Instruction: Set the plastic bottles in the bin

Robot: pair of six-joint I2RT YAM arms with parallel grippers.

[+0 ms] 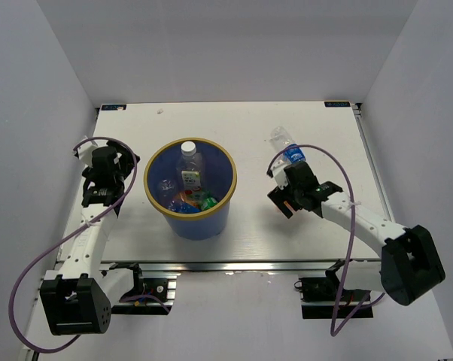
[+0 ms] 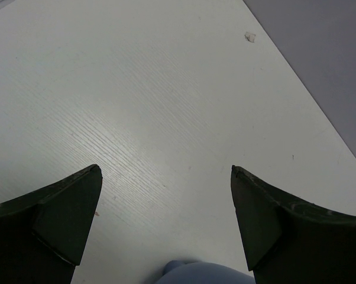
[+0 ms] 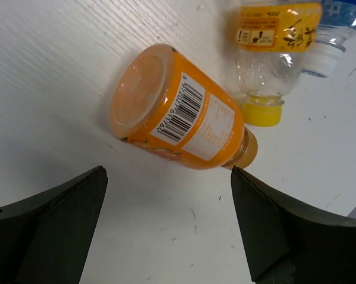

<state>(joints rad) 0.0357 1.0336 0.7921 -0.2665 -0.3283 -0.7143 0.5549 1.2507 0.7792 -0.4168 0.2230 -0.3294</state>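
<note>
Both pincers stand spread as wide as they go and neither holds or touches anything. Seen from its wrist, the right pincer (image 3: 166, 228) hangs over the white table (image 1: 249, 120) with an orange bottle (image 3: 178, 109) lying on its side just ahead of the gap between the fingers, flat base turned towards the camera and neck pointing right. Beyond it lie a clear bottle with a yellow label (image 3: 267, 44), its yellow cap towards the pincer, and at the top right corner a clear bottle with a blue label (image 3: 337, 26) and a white cap. The left pincer (image 2: 166, 219) hangs over bare tabletop near the table's left edge, with the grey wall close beyond. The blue bin (image 1: 204, 226) stands between the two arms, nearer the left one, with open table between it and the right pincer. Inside it a clear white-capped bottle (image 1: 190, 169) leans among green and orange ones. The table's right edge and far edge lie well apart from the bottles. The orange bottle carries a barcode and a white panel of fine print, and the yellow label has black characters; none of it is legible.
</note>
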